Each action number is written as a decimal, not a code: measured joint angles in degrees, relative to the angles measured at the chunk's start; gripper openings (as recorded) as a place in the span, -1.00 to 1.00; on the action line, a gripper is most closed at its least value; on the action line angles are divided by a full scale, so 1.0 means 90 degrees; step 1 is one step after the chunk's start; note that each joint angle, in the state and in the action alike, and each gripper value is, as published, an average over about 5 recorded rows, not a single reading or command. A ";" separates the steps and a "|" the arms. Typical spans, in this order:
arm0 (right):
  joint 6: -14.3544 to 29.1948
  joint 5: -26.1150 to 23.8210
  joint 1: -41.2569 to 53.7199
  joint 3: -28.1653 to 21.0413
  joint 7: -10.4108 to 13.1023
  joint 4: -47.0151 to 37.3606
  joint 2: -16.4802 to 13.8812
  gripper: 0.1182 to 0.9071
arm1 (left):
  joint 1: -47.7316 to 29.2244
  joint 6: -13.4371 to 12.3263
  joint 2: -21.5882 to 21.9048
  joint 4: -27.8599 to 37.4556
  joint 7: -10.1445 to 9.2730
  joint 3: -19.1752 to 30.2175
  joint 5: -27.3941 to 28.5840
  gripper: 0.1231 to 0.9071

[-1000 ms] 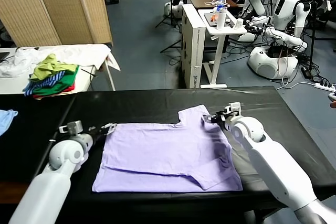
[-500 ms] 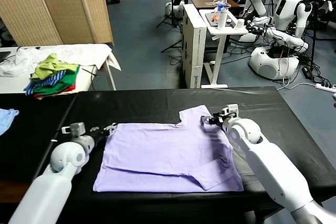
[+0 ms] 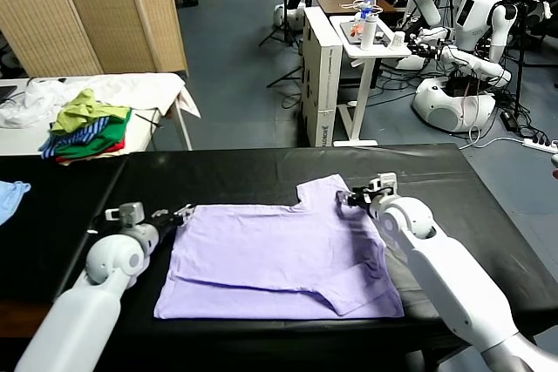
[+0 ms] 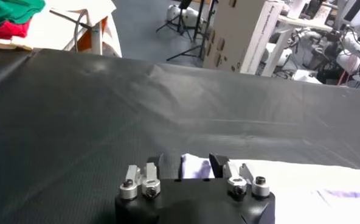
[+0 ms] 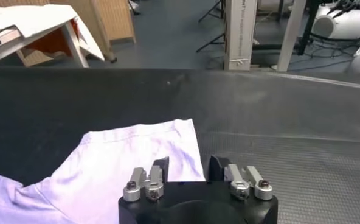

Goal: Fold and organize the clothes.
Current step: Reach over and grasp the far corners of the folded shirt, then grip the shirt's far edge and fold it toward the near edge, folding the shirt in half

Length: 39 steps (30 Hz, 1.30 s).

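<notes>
Left arm reaches forward low along the black table (image 3: 261, 167), its left gripper (image 3: 180, 213) at the left far corner of the T-shirt (image 3: 288, 254) — the left wrist view shows the fingers (image 4: 215, 163) part-closed astride that corner of the T-shirt (image 4: 195, 165); whether the cloth is pinched cannot be told. The pale lavender garment lies flat mid-table, near edge close to the table's front edge, one sleeve folded across its right side. Bare tabletop extends beyond the far hem and to both sides. Right arm angles in from the right, its right gripper (image 3: 349, 199) at the right edge by the far corner; in the right wrist view its fingers (image 5: 161, 166) straddle the cloth edge (image 5: 186, 155), part-closed, grip likewise uncertain.
</notes>
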 joint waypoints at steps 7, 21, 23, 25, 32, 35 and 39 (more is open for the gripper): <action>0.0004 -0.0005 -0.0053 0.0051 -0.0012 0.0029 0.0002 -0.63 | 0.0003 0.0008 0.0000 0.0011 0.0078 0.0012 0.0008 -0.70; 0.0733 0.0056 -0.0368 0.0295 -0.0187 0.0543 -0.0149 -0.94 | 0.0093 -0.0013 0.0011 -0.0168 0.0129 -0.0082 -0.0026 -0.82; 0.0762 0.0089 -0.0414 0.0340 -0.0179 0.0658 -0.0186 -0.94 | 0.0134 -0.0016 0.0040 -0.0232 0.0117 -0.0123 -0.0058 -0.83; 0.0753 0.0122 -0.0463 0.0395 -0.0155 0.0780 -0.0232 -0.94 | 0.0183 -0.0020 0.0085 -0.0307 0.0105 -0.0162 -0.0095 -0.83; 0.0464 0.0335 -0.0734 0.0608 0.0065 0.1309 -0.0474 -0.94 | 0.0430 0.0003 0.0293 -0.0669 0.0053 -0.0367 -0.0295 -0.83; 0.0309 0.0420 -0.0909 0.0736 0.0156 0.1599 -0.0618 -0.94 | 0.0628 0.0035 0.0417 -0.0892 0.0047 -0.0529 -0.0378 -0.83; 0.0126 0.0505 -0.1178 0.0917 0.0219 0.2010 -0.0808 -0.94 | 0.0980 0.0062 0.0612 -0.1278 0.0054 -0.0811 -0.0461 -0.83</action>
